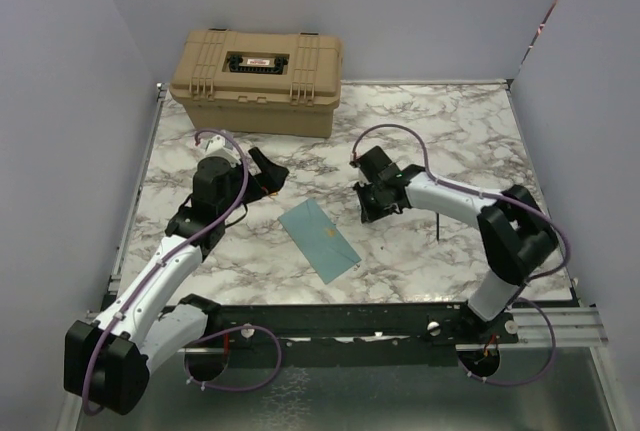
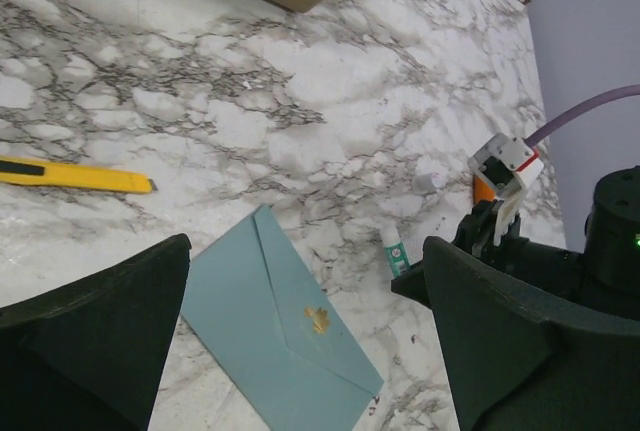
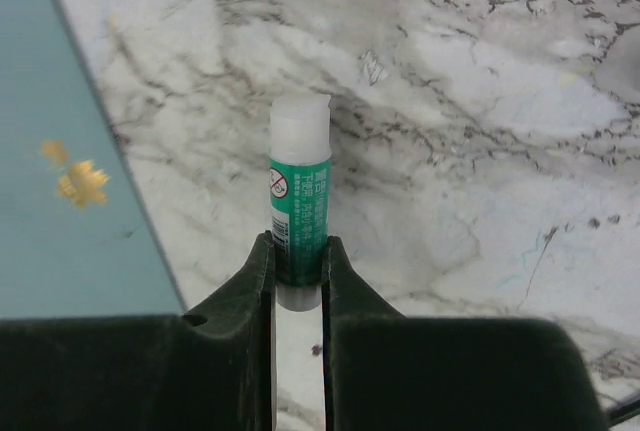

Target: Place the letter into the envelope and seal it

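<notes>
Beside the flap-down envelope (image 1: 318, 239), right jaws clamp a glue stick (image 3: 300, 211); left jaws gape.

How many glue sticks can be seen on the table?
1. The glue stick lies on the table, just right of the envelope, gripped by the right gripper. The shut tan case could hide more.
</notes>
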Controlling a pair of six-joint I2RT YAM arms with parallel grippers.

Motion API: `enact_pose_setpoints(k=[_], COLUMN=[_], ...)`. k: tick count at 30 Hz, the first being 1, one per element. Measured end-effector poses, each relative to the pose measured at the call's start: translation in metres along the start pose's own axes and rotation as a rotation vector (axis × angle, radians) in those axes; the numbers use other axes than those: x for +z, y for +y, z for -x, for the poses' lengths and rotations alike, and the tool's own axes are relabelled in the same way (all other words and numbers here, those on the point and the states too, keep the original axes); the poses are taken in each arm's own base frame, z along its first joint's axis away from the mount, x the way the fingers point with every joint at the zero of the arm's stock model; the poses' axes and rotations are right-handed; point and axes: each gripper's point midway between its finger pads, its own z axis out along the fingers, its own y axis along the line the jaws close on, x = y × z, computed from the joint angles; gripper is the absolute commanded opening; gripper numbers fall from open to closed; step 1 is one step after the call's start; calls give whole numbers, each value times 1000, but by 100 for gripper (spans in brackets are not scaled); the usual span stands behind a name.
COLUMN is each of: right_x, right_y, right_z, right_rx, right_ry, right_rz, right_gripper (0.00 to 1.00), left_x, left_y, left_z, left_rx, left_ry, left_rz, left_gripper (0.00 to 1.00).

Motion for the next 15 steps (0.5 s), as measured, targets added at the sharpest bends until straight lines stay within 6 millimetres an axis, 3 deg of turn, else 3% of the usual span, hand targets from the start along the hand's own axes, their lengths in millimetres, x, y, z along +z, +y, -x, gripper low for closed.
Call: enact_pose_setpoints(k=[3,9,12,15], right_x=[-28,-137,-189,-227], right_y=[10,55,76,94], right_z=[11,90,119,139], right_rx=[26,84,96,96], right_ry=[-90,-494,-640,-728], right_rz=[60,333,472,589], right_gripper=[1,0,0,1], left_x=[0,-10,-20,-36], left_y=[-14,-69,-105,-138], left_z=[-1,12,28,46], left_rx=[-6,-10,-20,-30], left_ry=[18,5,-12,-51], left_rz=[-70,-337,-497,-651], left_gripper=[99,99,99,99])
